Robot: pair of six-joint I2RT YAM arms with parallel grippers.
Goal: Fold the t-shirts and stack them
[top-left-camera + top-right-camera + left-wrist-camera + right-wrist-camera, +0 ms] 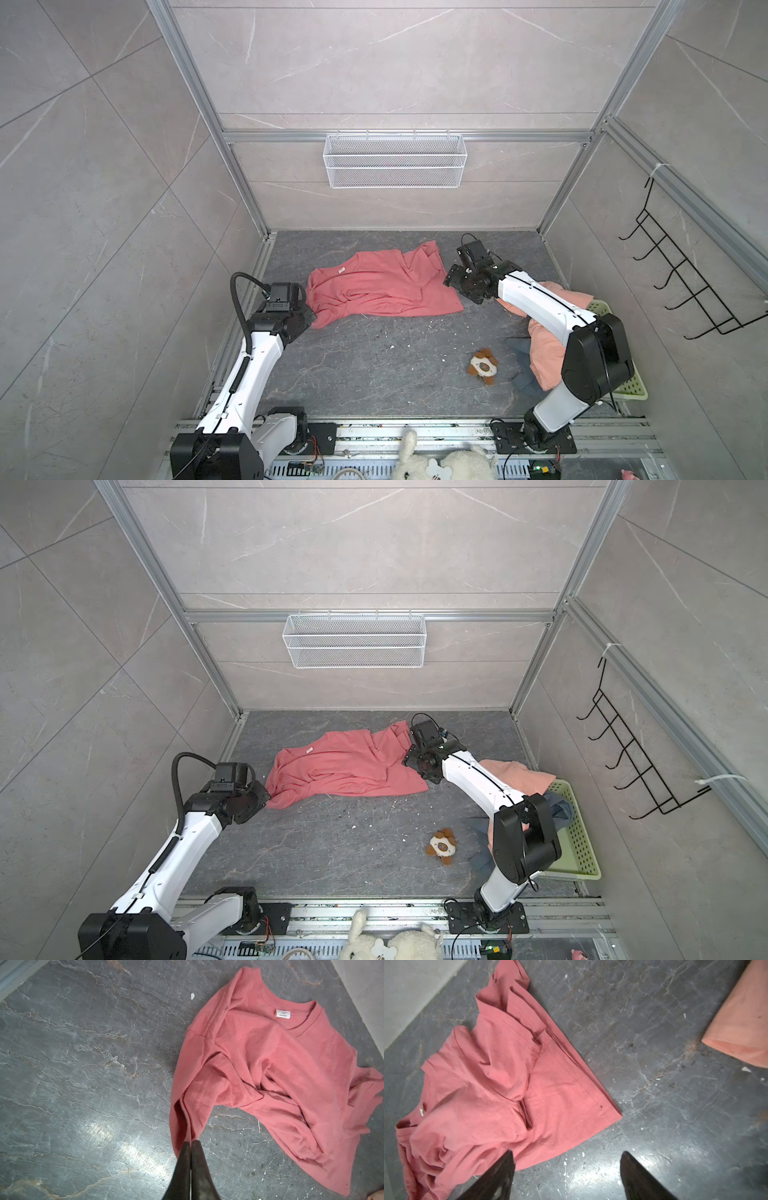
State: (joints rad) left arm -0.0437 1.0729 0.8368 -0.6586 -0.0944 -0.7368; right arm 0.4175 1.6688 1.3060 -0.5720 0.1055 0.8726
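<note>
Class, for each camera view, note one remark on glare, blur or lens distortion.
Both top views: the wide lens splays the aluminium frame outward. Left wrist: bright glare on the tabletop beside the shut left gripper; coral-red t-shirt sharp. Right wrist: glare by the open right gripper; shirt softer.

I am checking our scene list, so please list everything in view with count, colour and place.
coral-red t-shirt: one, coral red, crumpled on the table, back middle
peach t-shirt: one, light peach, spilling from the basket, right side
blue-grey t-shirt: one, slate blue-grey, partly under the peach one
plastic basket: one, pale green, table's right edge
plush toy: one, brown and white, on the table, front right
wire basket: one, white, back wall
hook rack: one, black, right wall
white plush: one, white, at the near edge
table: one, dark grey marbled
left hand: one, black, shut on the coral-red t-shirt's edge
right hand: one, black, open and empty, beside that shirt's hem
</note>
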